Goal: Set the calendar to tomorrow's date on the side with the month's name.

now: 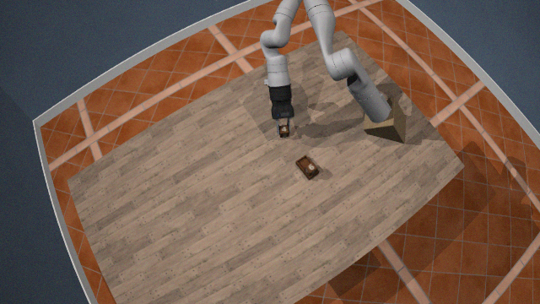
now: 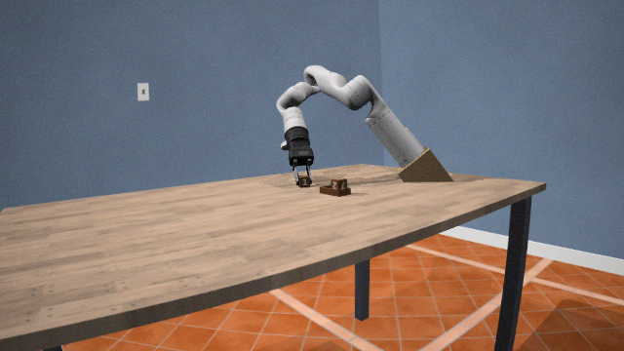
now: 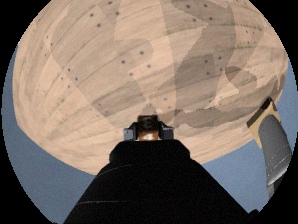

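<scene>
A: Item one, the fingers [image 1: 283, 128]?
B: Closed on a small brown cube [image 1: 284, 130], one finger on each side. From above, its top face shows a white digit, likely a 4; from the side, the face toward the camera is too small to read. The cube [image 2: 304, 181] sits low, at or just above the table [image 2: 195, 229]; contact cannot be told

A: Item two, the tray?
B: A dark brown tray [image 1: 305, 162], flat on the table, apart from the held cube and toward the near edge. Seen from above, one half of its floor is bare

A: Item three, the second cube?
B: It stands in the tray's other half [image 1: 310, 167], its top showing a white 6 or 9. In the side view, this cube [image 2: 338, 184] rises above the tray wall [image 2: 328, 190], with pale marks on its front face that are not legible

A: Item four, the arm?
B: White links, black wrist, bent over from a wedge-shaped wooden mount [image 2: 425, 168] on the far part of the table

A: Wrist view?
B: The black gripper body in the lower part; a sliver of orange-brown between the tips [image 3: 148, 133], with table planks beyond
</scene>
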You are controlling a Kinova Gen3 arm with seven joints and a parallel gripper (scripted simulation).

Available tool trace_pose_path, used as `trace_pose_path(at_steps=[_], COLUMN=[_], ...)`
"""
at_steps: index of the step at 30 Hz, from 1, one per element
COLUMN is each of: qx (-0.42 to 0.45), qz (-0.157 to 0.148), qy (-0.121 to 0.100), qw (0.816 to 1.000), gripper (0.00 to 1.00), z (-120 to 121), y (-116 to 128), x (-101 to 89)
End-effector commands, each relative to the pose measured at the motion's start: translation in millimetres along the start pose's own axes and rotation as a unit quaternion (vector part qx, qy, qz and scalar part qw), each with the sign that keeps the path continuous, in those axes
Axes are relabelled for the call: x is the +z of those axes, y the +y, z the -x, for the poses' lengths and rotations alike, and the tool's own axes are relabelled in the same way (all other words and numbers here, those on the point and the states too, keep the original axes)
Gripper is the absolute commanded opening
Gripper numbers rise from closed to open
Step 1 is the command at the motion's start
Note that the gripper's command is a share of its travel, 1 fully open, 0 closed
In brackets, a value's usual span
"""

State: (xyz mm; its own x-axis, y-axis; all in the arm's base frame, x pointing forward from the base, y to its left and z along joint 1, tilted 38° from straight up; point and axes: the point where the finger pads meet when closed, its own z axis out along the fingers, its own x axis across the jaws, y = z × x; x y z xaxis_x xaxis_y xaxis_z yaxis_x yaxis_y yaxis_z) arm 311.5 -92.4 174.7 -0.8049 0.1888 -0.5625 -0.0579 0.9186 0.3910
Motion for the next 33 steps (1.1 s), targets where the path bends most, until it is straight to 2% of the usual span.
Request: trace_pose_path(at_steps=[1, 21, 22, 26, 27, 29, 30, 32, 33], qx=[0.0, 0.0, 0.0, 0.0, 0.0, 0.0, 0.0, 0.0, 0.0], qz=[0.0, 0.0, 0.0, 0.0, 0.0, 0.0, 0.0, 0.0, 0.0], qy=[0.0, 0.0, 0.0, 0.0, 0.0, 0.0, 0.0, 0.0, 0.0], qw=[1.0, 1.0, 1.0, 1.0, 1.0, 1.0, 1.0, 1.0, 1.0], gripper=[0.6, 0.6, 0.66, 0.66, 0.72, 0.72, 0.78, 0.78, 0.84], z=[0.1, 0.1, 0.1, 0.1, 0.1, 0.1, 0.1, 0.1, 0.1], y=[0.1, 0.1, 0.1, 0.1, 0.1, 0.1, 0.1, 0.1, 0.1], x=[-0.1, -0.1, -0.1, -0.1, -0.1, -0.1, -0.1, -0.1, -0.1])
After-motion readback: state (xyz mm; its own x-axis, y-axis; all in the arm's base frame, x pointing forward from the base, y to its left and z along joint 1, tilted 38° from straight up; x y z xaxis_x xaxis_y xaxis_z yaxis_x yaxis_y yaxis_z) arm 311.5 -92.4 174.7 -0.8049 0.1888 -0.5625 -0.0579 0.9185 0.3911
